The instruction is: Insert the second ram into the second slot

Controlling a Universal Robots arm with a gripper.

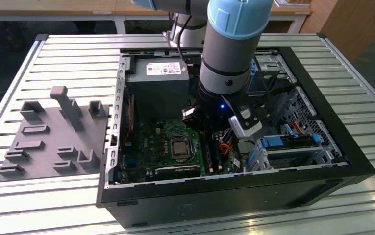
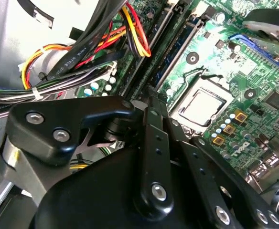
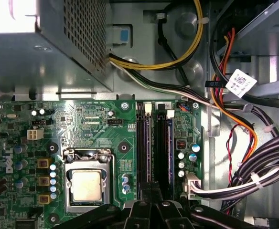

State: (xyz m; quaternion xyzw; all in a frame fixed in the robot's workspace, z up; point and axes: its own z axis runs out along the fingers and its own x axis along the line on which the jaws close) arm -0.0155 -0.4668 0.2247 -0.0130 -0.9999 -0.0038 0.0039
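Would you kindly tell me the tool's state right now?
Tool: down over the RAM slots on the motherboard; open or shut cannot be told.

White sticker on the power supply (image 1: 165,69) with print too small to read, white tag on a cable (image 3: 241,83) bearing an unreadable code, fine white lettering on the motherboard (image 3: 96,124) illegible

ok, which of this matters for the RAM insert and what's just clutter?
In the job: end effector, over the memory slots; motherboard.
Lying about: CPU socket, power supply, cable bundle, grey parts tray beside the case.
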